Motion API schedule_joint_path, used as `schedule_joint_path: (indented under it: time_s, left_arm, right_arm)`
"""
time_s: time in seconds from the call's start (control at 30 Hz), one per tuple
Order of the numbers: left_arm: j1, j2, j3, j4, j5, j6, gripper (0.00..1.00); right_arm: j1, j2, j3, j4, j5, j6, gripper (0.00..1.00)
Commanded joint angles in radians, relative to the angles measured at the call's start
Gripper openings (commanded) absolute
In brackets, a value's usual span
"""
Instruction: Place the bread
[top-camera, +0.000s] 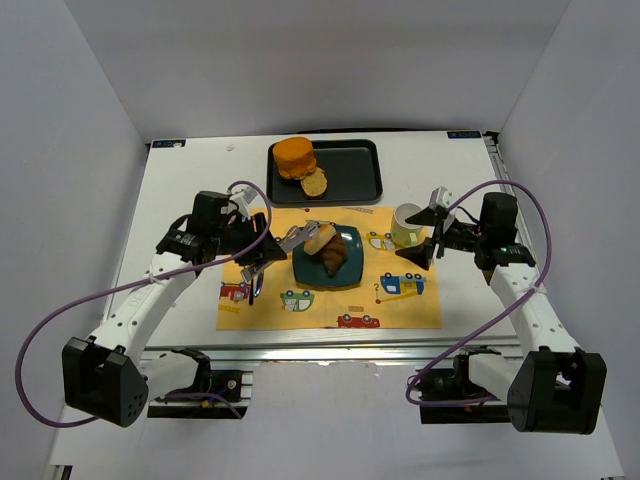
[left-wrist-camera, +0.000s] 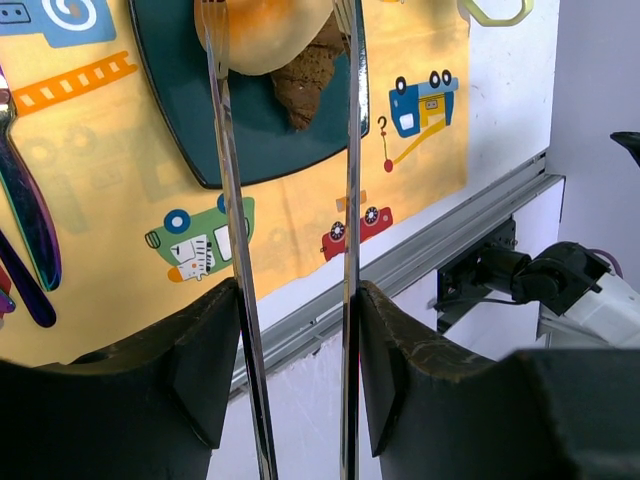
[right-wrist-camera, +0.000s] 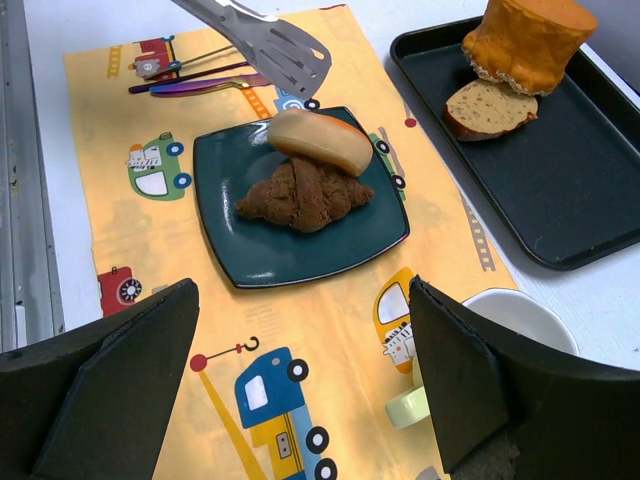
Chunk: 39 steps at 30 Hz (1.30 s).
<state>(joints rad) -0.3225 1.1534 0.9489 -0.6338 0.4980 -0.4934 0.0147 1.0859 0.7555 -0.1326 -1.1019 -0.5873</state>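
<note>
Steel tongs (top-camera: 292, 241) reach from the left hand (top-camera: 255, 250) toward the bread roll (top-camera: 320, 238). It lies against the croissant (top-camera: 336, 260), at about 12 o'clock on the dark plate (top-camera: 305, 278), mid-table (top-camera: 190, 170). From above, that hand looks clamped on the tong handles. The right hand (top-camera: 428, 238) hangs at the plate's 3 o'clock, beside the mug (top-camera: 405, 225). The roll lies loose, so a sideways tug as the blades part could shift it against the croissant, or off the plate.

Left wrist: the fingers (left-wrist-camera: 200, 370) press both tong arms, whose tips flank the roll at 12 o'clock. The frame edge cuts off roll and tips, so I cannot tell whether they touch. If they do, lifting away may drag the roll.

Right wrist: its fingers stand wide apart, holding nothing. Only one blade shows, at the roll's 11 o'clock; the other is hidden. A finger partly covers the mug at 4 o'clock.
</note>
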Motion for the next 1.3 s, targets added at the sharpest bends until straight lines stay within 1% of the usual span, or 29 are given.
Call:
schedule_joint_path:
  time_s: [0.0,0.17,0.2,0.27,0.3,0.33,0.37,0.4,0.43,0.5,0.53,0.57,0.6,0.63,0.7,0.73,0.77,0.8,0.83,0.9,0.93,0.97,1.0,1.03,1.07,1.1,1.17,1.2,1.27]
  left_arm:
    - [0.005,-0.026,0.008,0.029,0.007,0.012,0.58]
    - [0.017,-0.034,0.045,0.014,-0.045,0.019,0.55]
    - [0.039,-0.04,0.048,0.016,-0.079,0.016,0.48]
    - [0.077,-0.057,0.044,0.034,-0.11,-0.003,0.3]
    - [0.129,-0.061,0.036,0.04,-0.14,-0.01,0.14]
    - [0.16,-0.063,0.031,0.042,-0.162,-0.01,0.07]
    - [0.218,-0.064,0.018,0.039,-0.188,0.005,0.04]
    - [0.239,-0.061,0.011,0.039,-0.258,0.03,0.01]
    - [0.256,-0.051,0.002,0.037,-0.313,0.1,0.0]
    - [0.301,-0.026,-0.05,0.08,-0.398,0.177,0.0]
    - [0.313,-0.008,-0.067,0.13,-0.442,0.275,0.0]
    - [0.321,0.033,-0.081,0.164,-0.482,0.309,0.0]
    - [0.347,0.057,-0.116,0.207,-0.527,0.382,0.0]
    - [0.368,0.078,-0.134,0.3,-0.55,0.416,0.0]
    - [0.413,0.155,-0.182,0.397,-0.558,0.453,0.0]
    - [0.427,0.184,-0.194,0.48,-0.555,0.476,0.0]
    - [0.454,0.216,-0.202,0.508,-0.55,0.484,0.0]
    - [0.467,0.282,-0.206,0.529,-0.538,0.49,0.0]
    - [0.477,0.31,-0.219,0.569,-0.529,0.49,0.0]
    - [0.49,0.373,-0.232,0.6,-0.518,0.525,0.07]
    - [0.497,0.385,-0.251,0.62,-0.501,0.526,0.13]
    - [0.499,0.397,-0.256,0.623,-0.501,0.524,0.24]
    - [0.502,0.414,-0.259,0.62,-0.503,0.524,0.28]
    - [0.505,0.417,-0.262,0.612,-0.509,0.521,0.34]
    - [0.508,0.42,-0.263,0.608,-0.507,0.52,0.44]
    - [0.511,0.417,-0.268,0.606,-0.507,0.52,0.5]
    - [0.522,0.394,-0.285,0.611,-0.516,0.518,0.67]
    - [0.525,0.385,-0.289,0.612,-0.516,0.516,0.7]
    - [0.534,0.358,-0.289,0.602,-0.526,0.515,0.74]
  right_arm:
    - [-0.004,-0.014,-0.002,0.002,-0.021,-0.008,0.89]
    - [-0.004,-0.012,-0.002,0.001,-0.019,-0.008,0.89]
    - [-0.004,-0.012,-0.002,0.001,-0.019,-0.008,0.89]
    - [-0.004,-0.009,-0.002,0.001,-0.021,-0.008,0.89]
    - [-0.004,-0.009,-0.002,0.002,-0.021,-0.008,0.89]
    - [-0.004,-0.009,-0.002,0.002,-0.021,-0.008,0.89]
    - [-0.004,-0.009,-0.001,0.004,-0.023,-0.008,0.89]
    - [-0.004,-0.007,-0.002,0.007,-0.024,-0.008,0.89]
    - [-0.004,-0.006,-0.002,0.01,-0.026,-0.005,0.9]
    - [-0.004,-0.003,-0.002,0.016,-0.026,-0.005,0.89]
    - [-0.004,0.0,-0.002,0.021,-0.021,-0.003,0.9]
    - [-0.004,0.002,-0.002,0.022,-0.021,-0.003,0.89]
    - [-0.004,0.003,-0.001,0.025,-0.019,-0.005,0.89]
    - [-0.004,0.005,0.002,0.027,-0.016,-0.008,0.89]
    - [-0.004,0.008,0.008,0.021,-0.015,-0.02,0.89]
    - [-0.004,0.008,0.013,0.011,-0.013,-0.043,0.89]
    - [-0.002,0.009,0.016,-0.011,-0.013,-0.054,0.89]
    - [-0.002,0.012,0.021,-0.022,-0.012,-0.063,0.89]
    - [-0.004,0.014,0.03,-0.036,-0.006,-0.081,0.89]
    - [-0.004,0.019,0.038,-0.074,0.0,-0.097,0.89]
    - [-0.002,0.022,0.041,-0.082,0.008,-0.101,0.89]
    - [-0.004,0.023,0.042,-0.096,0.011,-0.109,0.89]
    - [-0.002,0.031,0.044,-0.104,0.014,-0.112,0.89]
    - [-0.004,0.037,0.051,-0.114,0.016,-0.115,0.89]
    - [-0.004,0.048,0.06,-0.157,0.016,-0.132,0.89]
    - [-0.004,0.074,0.074,-0.186,0.017,-0.143,0.89]
    - [-0.004,0.103,0.126,-0.243,0.016,-0.173,0.89]
    - [-0.004,0.13,0.142,-0.293,0.014,-0.178,0.89]
    - [-0.001,0.147,0.174,-0.291,0.036,-0.137,0.89]
